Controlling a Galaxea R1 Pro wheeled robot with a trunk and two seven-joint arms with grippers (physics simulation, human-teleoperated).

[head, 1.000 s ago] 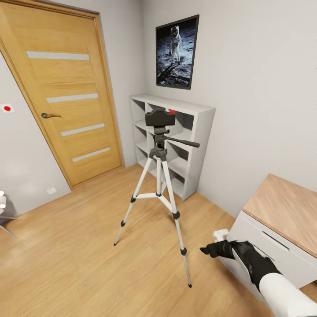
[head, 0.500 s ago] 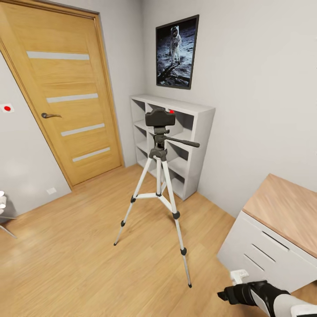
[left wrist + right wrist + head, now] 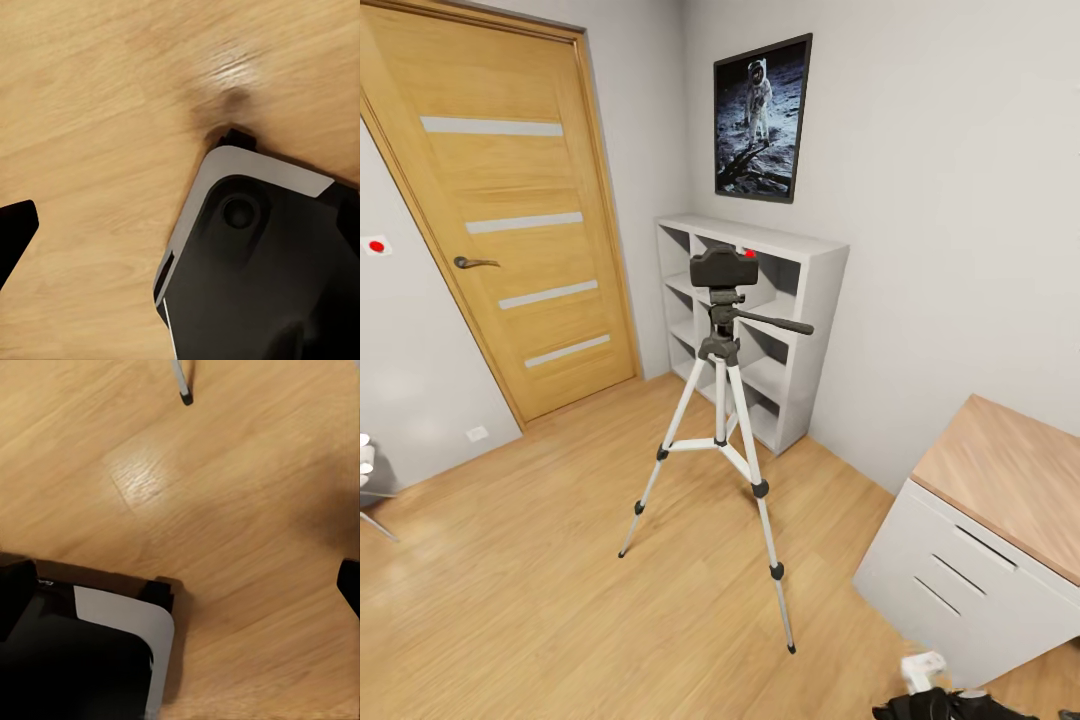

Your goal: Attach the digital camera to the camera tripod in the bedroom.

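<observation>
Room: light grey walls, a plank floor (image 3: 510,600), a wooden door (image 3: 510,210), an astronaut picture (image 3: 763,118), a white cube shelf (image 3: 800,300) in the corner and a wood-topped table (image 3: 1010,490) at the right.
Change: over the last second the right arm has pulled down and back from beside the table's drawers, and now the right gripper (image 3: 935,705) sits at the bottom edge of the head view; the tripod and camera have not moved.
Meaning: this looks like a retreat after the job, since the camera already sits on the stand.
Camera (image 3: 724,267): small, boxy, matte black, level on the tripod's head, in front of the shelf.
Tripod (image 3: 722,440): upright, three silver-white legs spread on the floor, black joints, long handle pointing right.
Right fingers: too little shows to tell their spread; nothing is seen held.
Left gripper (image 3: 15,232): one dark fingertip over bare floor, spread unclear.
Robot base (image 3: 262,262): dark, grey-edged, near both wrists.
</observation>
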